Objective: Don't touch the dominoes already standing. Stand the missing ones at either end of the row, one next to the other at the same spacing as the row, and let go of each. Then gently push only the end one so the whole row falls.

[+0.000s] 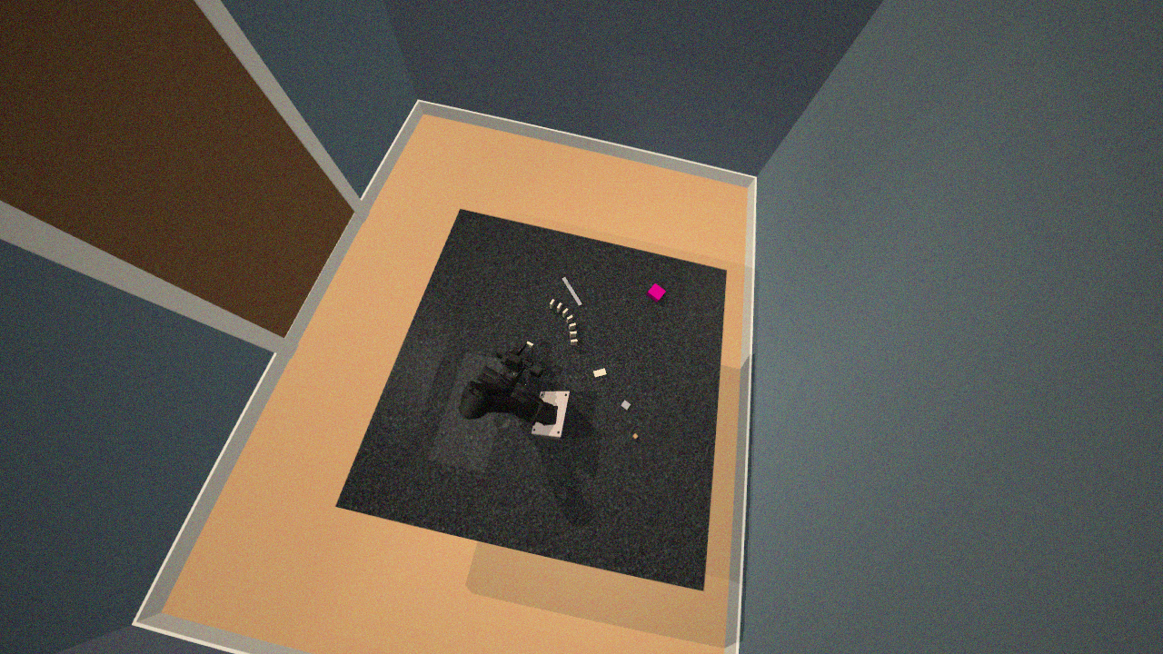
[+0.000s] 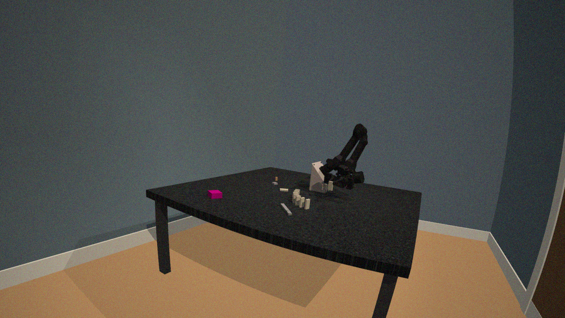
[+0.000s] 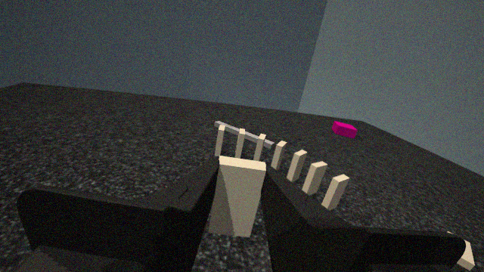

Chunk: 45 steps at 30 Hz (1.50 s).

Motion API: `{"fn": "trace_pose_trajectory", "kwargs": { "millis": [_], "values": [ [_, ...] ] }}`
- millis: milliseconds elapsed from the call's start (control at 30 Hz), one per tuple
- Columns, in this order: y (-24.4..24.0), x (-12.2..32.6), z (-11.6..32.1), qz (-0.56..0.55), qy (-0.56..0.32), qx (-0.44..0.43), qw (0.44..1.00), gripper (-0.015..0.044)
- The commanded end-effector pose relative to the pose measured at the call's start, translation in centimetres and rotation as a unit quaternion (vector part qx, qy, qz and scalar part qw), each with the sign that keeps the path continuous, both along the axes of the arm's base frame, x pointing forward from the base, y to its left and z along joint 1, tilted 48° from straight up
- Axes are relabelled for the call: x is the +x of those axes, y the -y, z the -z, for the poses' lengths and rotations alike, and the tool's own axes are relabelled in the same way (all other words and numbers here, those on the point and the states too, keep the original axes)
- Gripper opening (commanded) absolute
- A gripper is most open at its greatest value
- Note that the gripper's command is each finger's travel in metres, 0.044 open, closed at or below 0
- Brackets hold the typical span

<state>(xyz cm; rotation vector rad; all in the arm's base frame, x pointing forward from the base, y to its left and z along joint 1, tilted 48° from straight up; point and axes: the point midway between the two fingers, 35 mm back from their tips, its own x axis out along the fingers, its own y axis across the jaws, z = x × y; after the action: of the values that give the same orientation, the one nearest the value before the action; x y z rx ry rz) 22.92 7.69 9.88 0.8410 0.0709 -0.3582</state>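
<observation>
The domino (image 1: 529, 343) (image 2: 330, 185) (image 3: 243, 189) is sitting between our fingers (image 1: 521, 351) (image 2: 337, 183), which are gripping its side edges, its long axis roughly upright. Our single arm is holding it apart from the curved row (image 1: 570, 317) (image 2: 302, 202) (image 3: 296, 166), which is standing ahead and reaching rightward in the wrist view. A loose domino (image 1: 600, 372) (image 2: 284, 189) (image 3: 468, 257) is lying beyond the row's near end. We are probably needing side room for placing; farther off, a grey bar (image 1: 571, 291) (image 2: 286, 209) (image 3: 242, 132) is lying beside the row's far part.
</observation>
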Motion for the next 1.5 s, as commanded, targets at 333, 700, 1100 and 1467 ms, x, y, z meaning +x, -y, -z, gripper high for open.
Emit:
{"fn": "trace_pose_trajectory", "kwargs": {
  "millis": [333, 700, 1100, 1467],
  "values": [
    [-1.6, 0.2, 1.5, 0.000, 0.004, 0.002, 1.000, 0.0107],
    [-2.7, 0.1, 2.9, -0.001, 0.006, 0.000, 1.000, 0.0107],
    [-3.5, -0.2, 4.5, -0.003, 0.010, -0.002, 1.000, 0.0107],
    [-3.5, -0.2, 4.5, -0.003, 0.010, -0.002, 1.000, 0.0133]
  ]
}}
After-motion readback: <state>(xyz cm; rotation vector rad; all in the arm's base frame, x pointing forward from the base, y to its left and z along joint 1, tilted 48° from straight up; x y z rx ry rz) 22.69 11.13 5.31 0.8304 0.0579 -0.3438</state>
